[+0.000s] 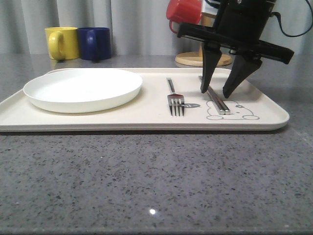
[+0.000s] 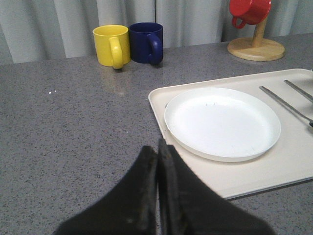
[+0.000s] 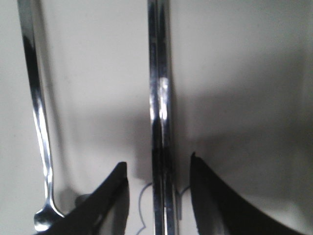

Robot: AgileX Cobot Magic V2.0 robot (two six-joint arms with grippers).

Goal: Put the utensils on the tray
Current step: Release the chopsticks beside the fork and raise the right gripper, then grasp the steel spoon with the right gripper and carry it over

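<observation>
At the far left we see a yellow mug (image 1: 62,42) with a dark blue mug (image 1: 94,43) touching its right side, both standing on the grey speckled table (image 1: 146,181) behind the tray. The cream tray (image 1: 98,120) spans most of the table's width; a round white plate (image 1: 83,89) rests on its left half. In the left wrist view we find the left gripper (image 2: 158,161) above the bare table just to the near left of the tray's corner, its jaws pressed together and holding nothing. Right of the plate, the fork (image 1: 175,99) lies on the tray, tines toward the near edge. Further right, the pair of chopsticks (image 1: 215,99) lies side by side on the tray, the near tips over the line drawing (image 1: 234,111). We note the right gripper (image 1: 216,91) lowered over them, jaws parted, one finger on each side of the pair, gripping nothing. Behind it, a red mug (image 1: 185,12) hangs above a round wooden stand (image 1: 191,59).
</observation>
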